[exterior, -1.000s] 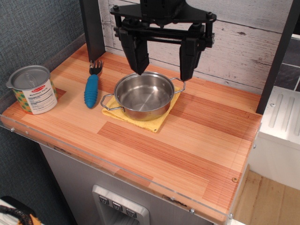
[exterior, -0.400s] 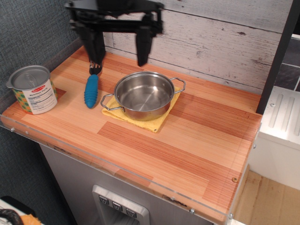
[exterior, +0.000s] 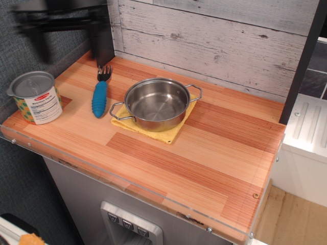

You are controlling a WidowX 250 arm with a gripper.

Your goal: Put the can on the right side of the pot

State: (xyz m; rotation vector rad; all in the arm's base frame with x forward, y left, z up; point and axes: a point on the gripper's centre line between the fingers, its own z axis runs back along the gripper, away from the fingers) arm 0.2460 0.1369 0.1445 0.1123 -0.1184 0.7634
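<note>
The can stands upright at the far left edge of the wooden counter, with its grey lid, green dotted label and white panel showing. The steel pot with two wire loop handles sits on a yellow cloth near the middle back. My gripper is blurred by motion at the top left. It hangs in the air above and behind the can, with its dark fingers spread wide and nothing between them.
A fork with a blue handle lies between the can and the pot. A white plank wall runs along the back and a grey wall along the left. A dark post stands at the right.
My gripper has swung left from above the pot, past the fork, to the top left corner above the can. The can, pot and fork have not moved.
</note>
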